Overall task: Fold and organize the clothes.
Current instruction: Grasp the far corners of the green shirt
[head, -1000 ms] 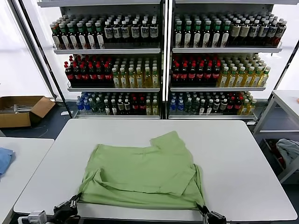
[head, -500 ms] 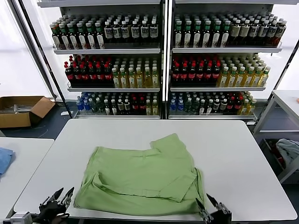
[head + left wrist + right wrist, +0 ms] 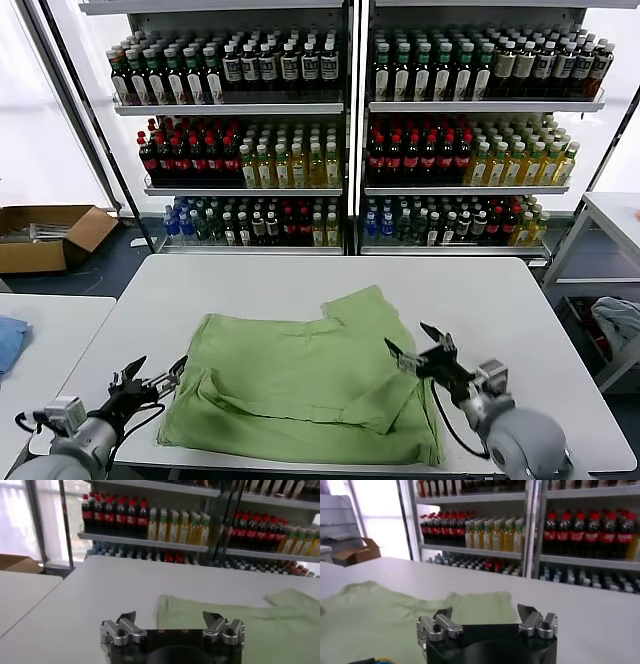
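surface: white table (image 3: 520, 310) | on it: green polo shirt (image 3: 300, 385), partly folded, near front edge

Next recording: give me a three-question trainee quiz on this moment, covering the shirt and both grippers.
1. True or false: the left gripper is clamped on the green shirt.
2. The right gripper is: A) open above the shirt's right part; B) shut on a sleeve; C) parked off the table.
3. Fill in: the shirt lies partly ____ on the white table.

Key: 1 false, it stands open at the shirt's left edge, holding nothing. 2 A. 3 folded.
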Robot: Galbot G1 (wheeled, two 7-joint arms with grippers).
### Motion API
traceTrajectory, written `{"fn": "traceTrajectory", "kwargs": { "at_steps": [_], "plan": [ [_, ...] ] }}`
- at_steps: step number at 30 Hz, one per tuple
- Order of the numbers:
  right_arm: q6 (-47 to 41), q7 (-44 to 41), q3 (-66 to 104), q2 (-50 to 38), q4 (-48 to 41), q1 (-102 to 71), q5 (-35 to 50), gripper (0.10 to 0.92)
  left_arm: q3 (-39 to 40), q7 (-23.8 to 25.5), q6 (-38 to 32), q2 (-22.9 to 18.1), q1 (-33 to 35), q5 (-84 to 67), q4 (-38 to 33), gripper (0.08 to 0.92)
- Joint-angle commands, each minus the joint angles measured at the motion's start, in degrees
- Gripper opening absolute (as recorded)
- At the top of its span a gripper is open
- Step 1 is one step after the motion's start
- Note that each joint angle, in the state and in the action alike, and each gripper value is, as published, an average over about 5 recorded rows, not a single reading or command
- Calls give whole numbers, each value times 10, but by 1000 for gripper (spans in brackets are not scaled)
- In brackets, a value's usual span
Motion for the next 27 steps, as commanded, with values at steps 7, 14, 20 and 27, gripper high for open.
{"fn": "traceTrajectory", "kwargs": {
  "at_steps": [7,14,20,27],
  "plan": [
    [-18,-38,-134,67,-305,273,-25,823,170,1,-12,79,-257,-23,280,823],
    [-18,-37,-144,93,-338,278,-32,823,200,-4,-13,67,-289,-13,307,823],
    [-19,-33,-142,96,-334,261,-35,823,210,-4,-14,60,-294,-9,319,823],
    [-27,-28,-145,94,-316,238,-43,786,225,-4,-15,52,-306,-2,330,823]
  ]
}}
